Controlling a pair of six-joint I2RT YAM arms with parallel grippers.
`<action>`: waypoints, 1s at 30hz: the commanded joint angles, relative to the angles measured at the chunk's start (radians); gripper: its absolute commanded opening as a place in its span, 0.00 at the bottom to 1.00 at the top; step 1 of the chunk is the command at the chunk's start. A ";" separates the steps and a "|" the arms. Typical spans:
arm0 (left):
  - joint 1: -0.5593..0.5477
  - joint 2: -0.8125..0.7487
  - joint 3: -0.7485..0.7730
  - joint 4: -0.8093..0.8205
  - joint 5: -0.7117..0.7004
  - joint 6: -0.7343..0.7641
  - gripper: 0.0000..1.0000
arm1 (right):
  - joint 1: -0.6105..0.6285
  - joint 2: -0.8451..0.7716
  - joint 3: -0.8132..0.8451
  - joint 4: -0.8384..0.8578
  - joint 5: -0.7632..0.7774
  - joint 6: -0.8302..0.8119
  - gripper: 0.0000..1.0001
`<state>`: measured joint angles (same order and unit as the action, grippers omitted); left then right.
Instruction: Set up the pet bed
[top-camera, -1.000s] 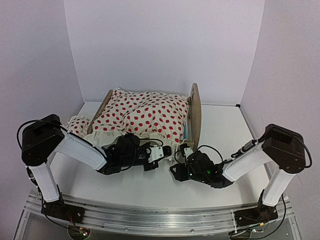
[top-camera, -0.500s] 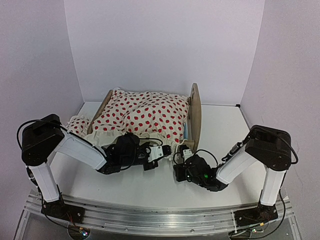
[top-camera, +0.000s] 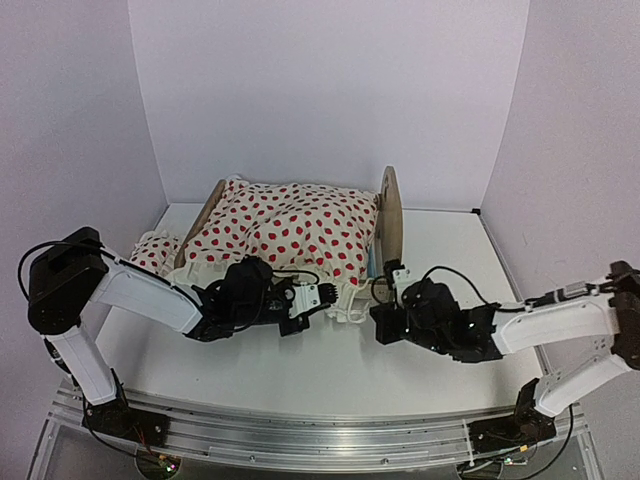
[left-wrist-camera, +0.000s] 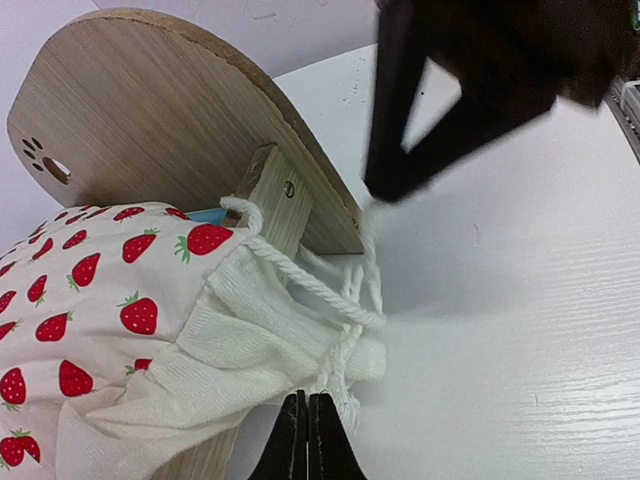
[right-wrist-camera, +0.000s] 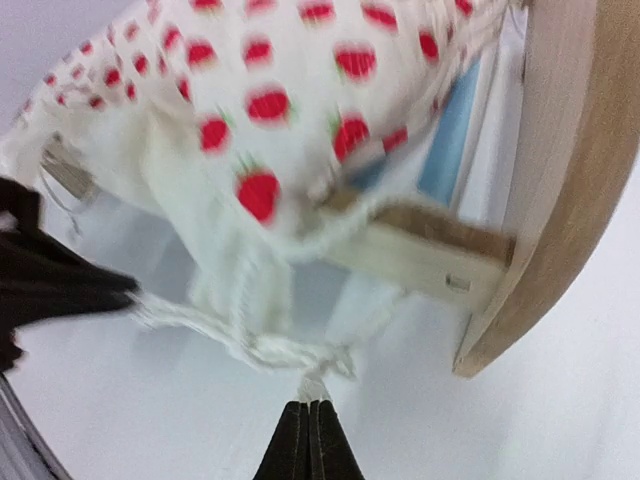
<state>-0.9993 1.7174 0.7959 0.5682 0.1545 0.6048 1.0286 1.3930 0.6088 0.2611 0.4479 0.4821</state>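
Note:
The pet bed (top-camera: 388, 228) stands at the back of the table: light-wood frame, rounded headboard (left-wrist-camera: 150, 110) on the right, blue-and-white mattress (right-wrist-camera: 450, 150) just showing. A white blanket with red strawberries (top-camera: 290, 232) covers it and hangs over the near side. My left gripper (top-camera: 328, 293) is shut on the blanket's white fringe (left-wrist-camera: 350, 330) at the near corner by the headboard. My right gripper (top-camera: 373, 303) is shut on a strand of the same fringe (right-wrist-camera: 300, 352), just right of the left one. The right gripper (left-wrist-camera: 470, 90) looms dark in the left wrist view.
A small red-dotted pillow (top-camera: 155, 248) lies on the table left of the bed's footboard (top-camera: 205, 212). White walls close in the back and both sides. Bare white tabletop (top-camera: 450, 240) lies right of the headboard and in front of the arms.
My right gripper has closed on the blanket's fringe and moved up and right toward the headboard; its arm has stretched out to the right. The left arm shifted slightly, still shut.

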 joint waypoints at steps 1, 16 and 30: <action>0.002 -0.038 -0.033 -0.093 0.077 0.028 0.00 | 0.006 -0.176 0.148 -0.350 0.093 -0.134 0.00; -0.073 0.093 -0.062 -0.323 0.223 0.270 0.00 | -0.167 -0.152 0.470 -0.421 0.075 -0.391 0.00; -0.073 0.085 -0.019 -0.215 0.146 0.207 0.00 | -0.114 -0.102 0.185 -0.312 -0.238 -0.273 0.25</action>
<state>-1.0744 1.8080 0.7336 0.3098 0.3173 0.8185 0.9098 1.2652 0.8028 -0.1033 0.2241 0.1531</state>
